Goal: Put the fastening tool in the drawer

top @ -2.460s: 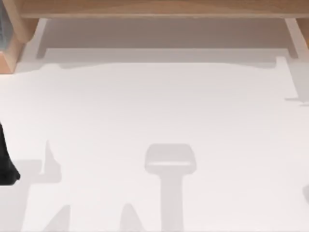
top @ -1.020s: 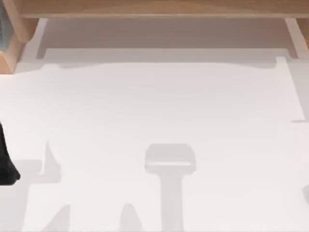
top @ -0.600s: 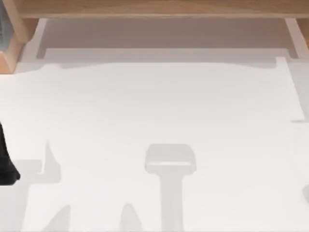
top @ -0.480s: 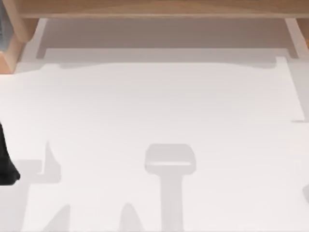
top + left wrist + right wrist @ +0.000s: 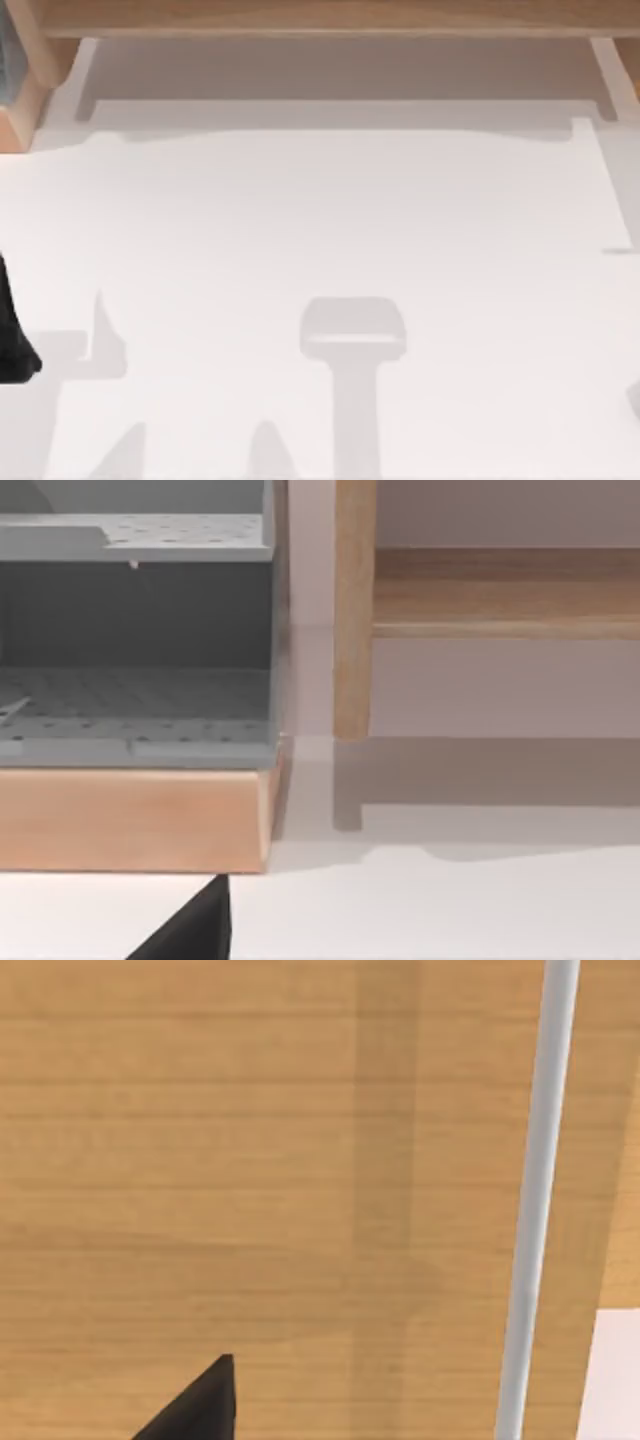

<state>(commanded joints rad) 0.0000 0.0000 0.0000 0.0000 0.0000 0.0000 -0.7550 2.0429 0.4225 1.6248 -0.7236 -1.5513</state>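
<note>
Since the frame 2.5 s earlier only a faint shadow edge near the right side of the white table (image 5: 320, 220) had slid nearer the front, and over the last second nothing had moved. From above, the left arm (image 5: 12, 345) stood parked at the table's left edge, and a wooden frame (image 5: 320, 18) ran along the far side. The dark tip of the left gripper (image 5: 195, 932) hung low over the table, facing a grey perforated rack (image 5: 135, 695) on a wooden base (image 5: 130, 820), with a wooden post (image 5: 353, 610) just beside the rack. The dark tip of the right gripper (image 5: 200, 1405) sat close against a wooden front (image 5: 250, 1160) crossed by a pale bar (image 5: 535, 1210) – possibly a drawer handle, though that was a judgement. Whether either gripper was open or closed could not be told. Where the fastening tool lay could not be told either, and nothing was seen held. Judged from the task sentence alone, such a tool – a stapler or screwdriver, say – would be rigid, moderately heavy for its bulk and smooth-sided, so liable to twist in a pinch taken near one end. The likely best hold was across its narrower width near the middle of its mass, on flat or parallel faces. The drawer probably needed opening by the bar first
</note>
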